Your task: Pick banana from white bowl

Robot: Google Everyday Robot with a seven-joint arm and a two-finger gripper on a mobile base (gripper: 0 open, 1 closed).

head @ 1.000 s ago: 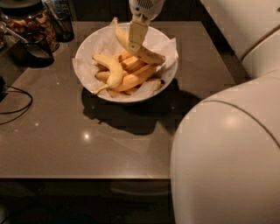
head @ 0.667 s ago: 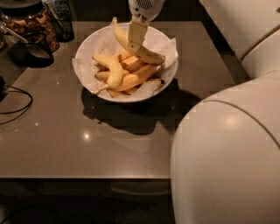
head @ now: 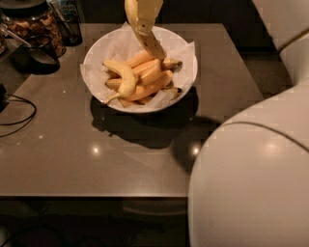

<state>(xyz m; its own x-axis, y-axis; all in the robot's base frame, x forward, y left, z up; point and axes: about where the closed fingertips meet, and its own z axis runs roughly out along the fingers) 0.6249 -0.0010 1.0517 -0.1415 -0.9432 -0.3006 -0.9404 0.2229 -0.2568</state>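
My gripper (head: 146,26) hangs over the far rim of the white bowl (head: 189,79), at the top edge of the camera view. It is shut on the pale-yellow banana (head: 129,10), which is held up above the bowl and partly cut off by the frame's top. One finger (head: 155,47) reaches down over the fruit. In the paper-lined bowl lie a sharply bent yellow banana with a thin stem (head: 123,80) and several orange-toned bananas (head: 150,82).
A glass jar of nuts (head: 35,23) and a dark cup with a scoop (head: 35,54) stand at the table's far left. A black cable (head: 19,115) lies at the left edge. My white body (head: 251,178) fills the lower right.
The gripper has risen with the pale banana, which has come up from the bowl's far side to well above the rim. The other bananas stay in the bowl.
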